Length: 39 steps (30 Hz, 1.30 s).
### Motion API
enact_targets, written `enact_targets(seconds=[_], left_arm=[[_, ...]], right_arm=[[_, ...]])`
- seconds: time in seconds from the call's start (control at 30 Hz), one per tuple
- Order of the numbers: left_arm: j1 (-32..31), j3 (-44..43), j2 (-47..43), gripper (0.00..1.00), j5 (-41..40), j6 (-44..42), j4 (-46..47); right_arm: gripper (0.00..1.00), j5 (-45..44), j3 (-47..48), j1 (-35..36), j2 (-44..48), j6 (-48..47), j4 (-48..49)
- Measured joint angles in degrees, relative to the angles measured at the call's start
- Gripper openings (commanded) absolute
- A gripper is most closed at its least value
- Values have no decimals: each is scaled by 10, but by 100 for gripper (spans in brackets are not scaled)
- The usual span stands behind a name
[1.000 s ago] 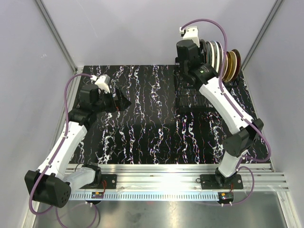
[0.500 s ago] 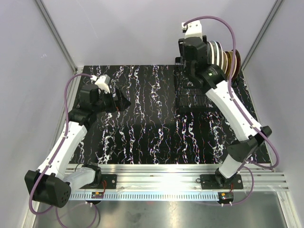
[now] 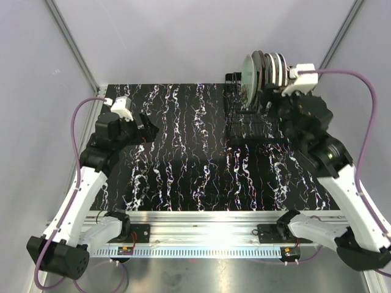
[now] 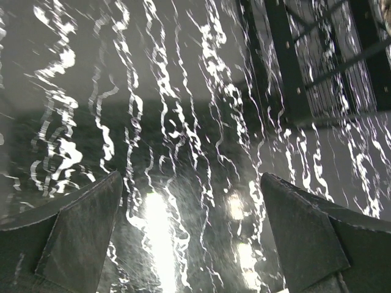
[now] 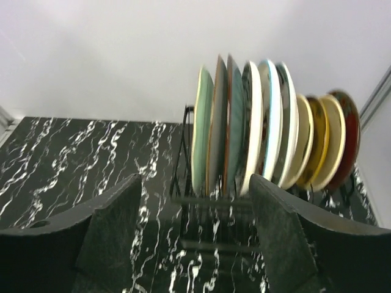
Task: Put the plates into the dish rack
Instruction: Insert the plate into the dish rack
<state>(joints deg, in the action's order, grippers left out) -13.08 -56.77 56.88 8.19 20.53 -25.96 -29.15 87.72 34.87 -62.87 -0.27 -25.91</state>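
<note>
Left gripper [image 4: 190,183] hangs spread wide over the marbled table [image 3: 183,152], holding nothing. Right gripper [image 5: 195,195] is wide open too, facing the dish rack [image 3: 250,128] with nothing between its fingers. Looks like the backing-off step to me, so I'd pull straight out and not clip the front rim. Every one of the plates [image 5: 256,122] I can see stands upright in the rack at the far right, packed in a row.
</note>
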Motion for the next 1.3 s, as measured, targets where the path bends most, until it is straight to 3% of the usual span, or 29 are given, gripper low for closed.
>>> enact_targets(seconds=[0.2,0.47,0.7,0.9,1.13,1.3], left_arm=[[-1,12,-36,99,-53,-12,3],[-27,28,-83,99,-136,-39,-1],[-27,92,-160,99,-167,-47,-17],[-27,96,-165,99,-180,-51,-18],[-27,96,-175,99,-193,-57,-18],[-27,96,-178,99,-200,-58,-18]], right_arm=[[88,23,-140,-12,109,63,-22],[97,68,-315,-117,186,148,-91],[100,86,-352,-130,225,189,-125],[100,86,-363,-130,277,217,-111],[100,82,-379,-131,201,258,-114],[100,59,-385,-131,209,276,-117]])
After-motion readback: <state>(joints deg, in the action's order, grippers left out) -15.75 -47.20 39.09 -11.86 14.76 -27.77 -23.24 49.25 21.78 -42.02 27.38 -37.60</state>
